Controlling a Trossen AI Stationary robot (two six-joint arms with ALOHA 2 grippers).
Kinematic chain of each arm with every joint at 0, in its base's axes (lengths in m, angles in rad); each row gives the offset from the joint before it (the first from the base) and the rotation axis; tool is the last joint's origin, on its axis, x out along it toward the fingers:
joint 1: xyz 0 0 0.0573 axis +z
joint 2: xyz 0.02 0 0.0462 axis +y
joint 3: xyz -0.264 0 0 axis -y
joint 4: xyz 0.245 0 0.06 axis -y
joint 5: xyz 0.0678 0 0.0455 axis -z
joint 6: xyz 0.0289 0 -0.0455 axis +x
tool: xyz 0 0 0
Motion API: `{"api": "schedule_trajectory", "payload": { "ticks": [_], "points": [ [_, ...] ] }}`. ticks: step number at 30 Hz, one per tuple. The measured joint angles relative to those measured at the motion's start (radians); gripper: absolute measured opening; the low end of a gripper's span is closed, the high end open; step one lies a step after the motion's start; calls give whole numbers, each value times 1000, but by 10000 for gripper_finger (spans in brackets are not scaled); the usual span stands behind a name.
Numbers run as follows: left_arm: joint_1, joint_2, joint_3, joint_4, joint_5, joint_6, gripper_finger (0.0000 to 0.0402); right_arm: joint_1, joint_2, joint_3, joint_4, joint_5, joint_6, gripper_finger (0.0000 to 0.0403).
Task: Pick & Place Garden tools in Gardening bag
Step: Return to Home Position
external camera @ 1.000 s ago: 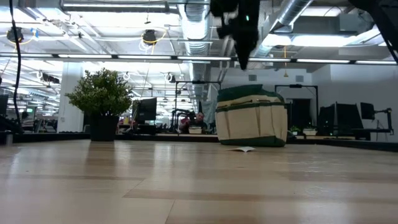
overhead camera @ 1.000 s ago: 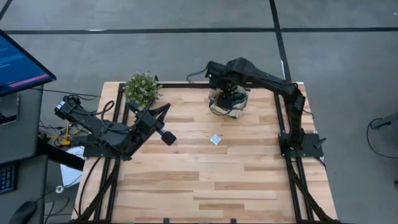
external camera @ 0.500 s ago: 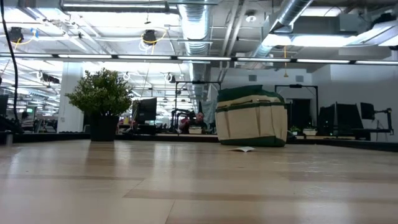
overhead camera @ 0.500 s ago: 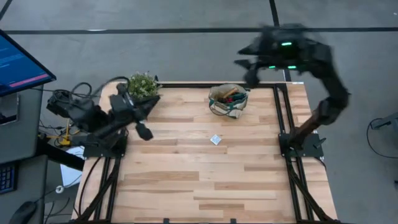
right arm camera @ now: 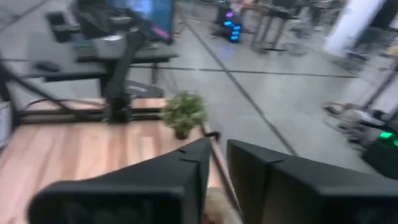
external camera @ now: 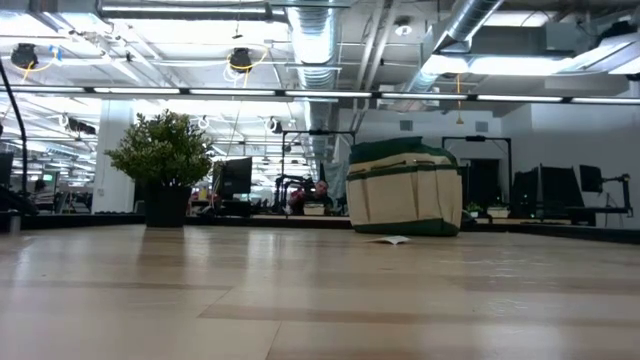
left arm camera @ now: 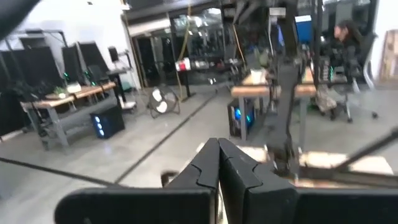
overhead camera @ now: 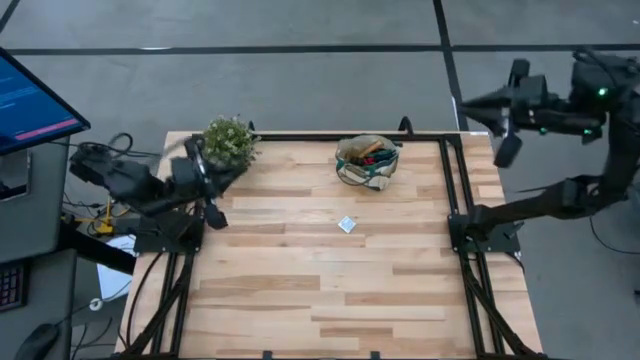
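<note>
Both arms off the work. Left gripper (left arm camera: pixel 219 148): fingers pressed together, nothing between them, sitting at the left edge of the bench (overhead camera: pixel 330 290), just beside the potted plant (overhead camera: pixel 228 140). Right gripper (right arm camera: pixel 217 150): fingers with only a narrow gap, empty, carried high and outside the bench's right edge, pointing back across it toward the plant. Gardening bag (external camera: pixel 405 200) stands upright at the far side of the bench, between the two sets of fingers and well apart from both. Garden tools (overhead camera: pixel 369 152) show inside its open mouth, red and green parts visible; individual tools cannot be told apart. No tool shows on the bench outside the bag; only a small white packet (overhead camera: pixel 347 224) lies on the bench on the near side of the bag, apart from it. Judgement: placing looks finished and the step in hand is the return to rest. The next move calls for no grasp, only folding each arm down onto its own side, the left clear of the plant and the right clear of the frame rail below it.
</note>
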Motion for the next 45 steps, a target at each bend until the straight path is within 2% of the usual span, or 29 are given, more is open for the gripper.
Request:
{"api": "schedule_trajectory", "payload": {
  "ticks": [3, 5, 12, 17, 22, 28, 37, 45],
  "points": [
    [0, -50, -118, -6, 27, -62, 2, 0, -80, -146, 37, -50, 3, 16],
    [0, -88, -190, 0, 53, -115, 2, 0, -148, -280, 117, -87, 4, 5],
    [0, -195, -393, 14, 86, -277, 2, -2, -457, -836, 548, -100, 69, 2],
    [0, -257, -482, 29, 86, -318, 2, -3, -651, -1252, 907, -97, 168, 2],
    [0, -335, -544, 32, 85, -333, 2, -22, -772, -1557, 1227, -97, 281, 1],
    [0, -453, -606, 31, 85, -353, 2, -56, -840, -1726, 1389, -101, 383, 1],
    [0, -625, -733, 28, 85, -414, 2, -92, -921, -1826, 1400, -125, 444, 0],
    [0, -691, -870, 28, 85, -514, 2, -97, -988, -2003, 1511, -172, 514, 0]
  ]
}}
